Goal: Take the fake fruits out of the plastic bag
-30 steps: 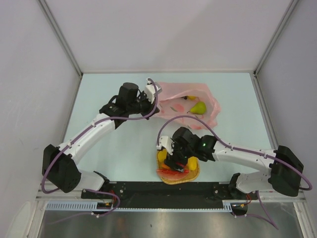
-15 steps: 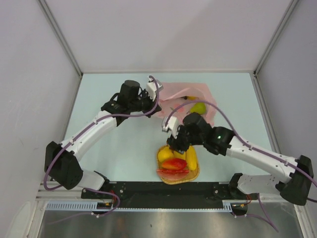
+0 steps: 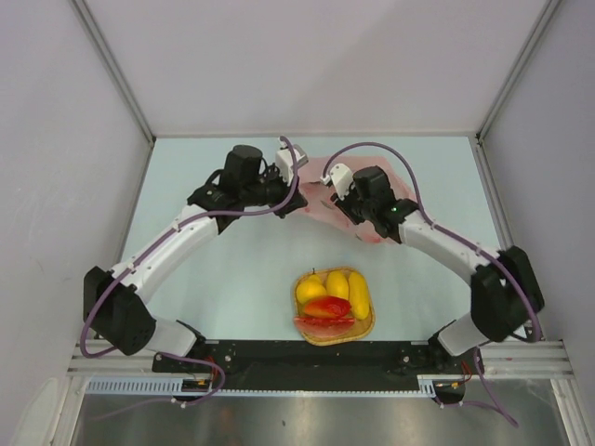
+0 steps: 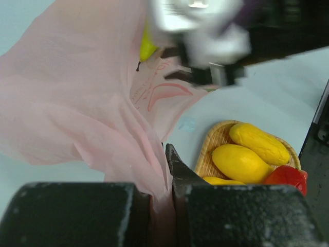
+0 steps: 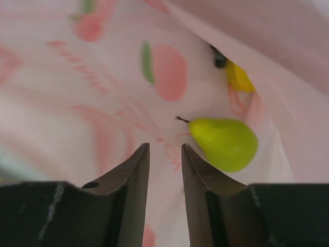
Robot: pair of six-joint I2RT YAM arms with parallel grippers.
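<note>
The pink plastic bag (image 3: 374,230) lies at the far middle of the table. My left gripper (image 3: 296,199) is shut on the bag's left edge; the pink film is pinched between its jaws (image 4: 163,177). My right gripper (image 3: 333,193) is at the bag's mouth, open and empty. In the right wrist view its tips (image 5: 164,150) are just left of a green pear (image 5: 226,143) lying inside the bag (image 5: 77,103). A yellow fruit with a dark end (image 5: 237,77) lies deeper in. A lemon (image 3: 310,288), mango (image 3: 337,283), banana (image 3: 358,295) and watermelon slice (image 3: 325,311) lie outside the bag.
The fruits outside the bag rest in a woven tan tray (image 3: 368,325) near the table's front edge, also seen in the left wrist view (image 4: 213,146). White walls enclose the table on three sides.
My right arm left the tray and swung to the far side, into the bag's mouth. It now hides the pear in the top view. The left gripper kept hold of the bag.
</note>
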